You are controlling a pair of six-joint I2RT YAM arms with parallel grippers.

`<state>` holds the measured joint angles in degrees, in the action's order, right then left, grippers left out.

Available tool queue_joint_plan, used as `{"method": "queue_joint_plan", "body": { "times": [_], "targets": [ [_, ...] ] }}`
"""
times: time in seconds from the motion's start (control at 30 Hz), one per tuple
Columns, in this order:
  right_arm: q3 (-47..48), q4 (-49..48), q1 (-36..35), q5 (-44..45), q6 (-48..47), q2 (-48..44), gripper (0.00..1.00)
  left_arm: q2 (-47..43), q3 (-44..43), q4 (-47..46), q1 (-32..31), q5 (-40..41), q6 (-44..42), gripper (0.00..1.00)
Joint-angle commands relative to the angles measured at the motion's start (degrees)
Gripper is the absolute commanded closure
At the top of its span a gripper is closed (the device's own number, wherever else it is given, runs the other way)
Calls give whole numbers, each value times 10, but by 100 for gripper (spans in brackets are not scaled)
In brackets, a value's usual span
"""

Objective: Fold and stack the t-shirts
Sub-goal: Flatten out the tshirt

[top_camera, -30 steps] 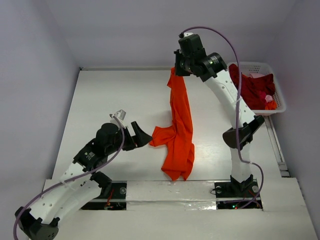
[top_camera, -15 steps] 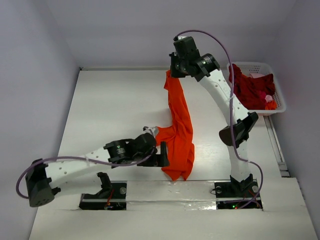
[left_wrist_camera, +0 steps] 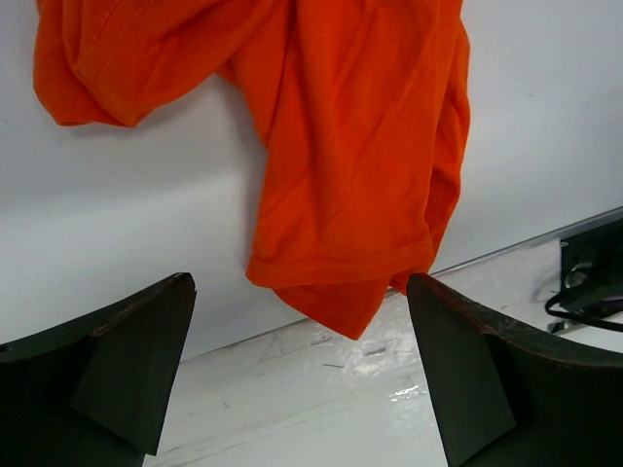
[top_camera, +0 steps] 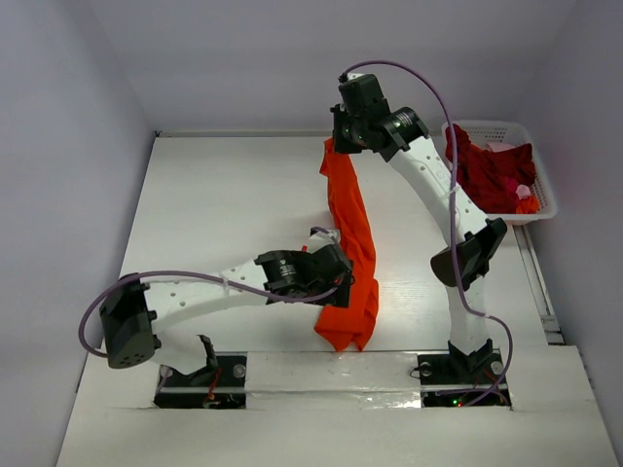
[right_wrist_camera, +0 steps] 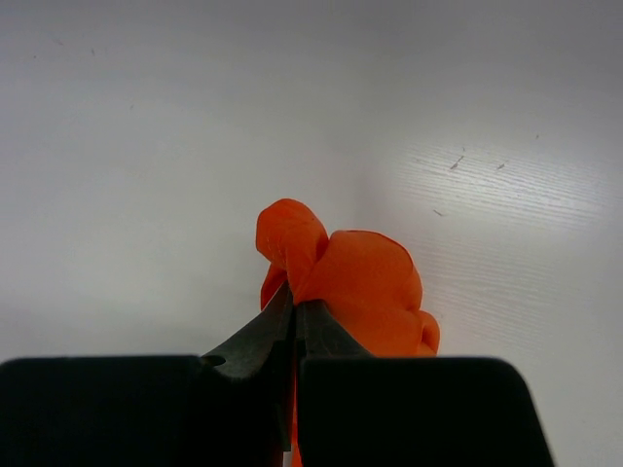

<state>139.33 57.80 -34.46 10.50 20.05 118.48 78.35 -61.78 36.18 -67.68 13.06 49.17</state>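
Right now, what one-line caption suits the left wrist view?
Open left tool facing a hemmed end of the orange t-shirt against the white table.

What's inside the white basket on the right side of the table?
The basket holds a heap of dark red t-shirts, with a small orange piece at its near corner. Anything beneath the cloth is hidden.

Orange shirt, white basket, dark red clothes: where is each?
Orange shirt [top_camera: 352,229], overhead view, middle of the hanging cloth.
White basket [top_camera: 492,125], overhead view, far rim.
Dark red clothes [top_camera: 487,170], overhead view, middle of the pile.
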Motion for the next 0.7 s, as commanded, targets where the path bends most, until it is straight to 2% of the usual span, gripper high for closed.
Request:
{"method": "queue_joint_plan", "body": {
  "times": [0.0,0.3,0.67],
  "targets": [
    [16,-31,5,0,-8,-20,100,26,-25,32,-14,20,-17,11],
    [20,-31,5,-2,-7,-21,100,79,-38,37,-47,18,-37,11],
    [-15,-45,16,-2,-9,-40,100,156,-80,-8,-77,-43,-98,8]
  ]
}}
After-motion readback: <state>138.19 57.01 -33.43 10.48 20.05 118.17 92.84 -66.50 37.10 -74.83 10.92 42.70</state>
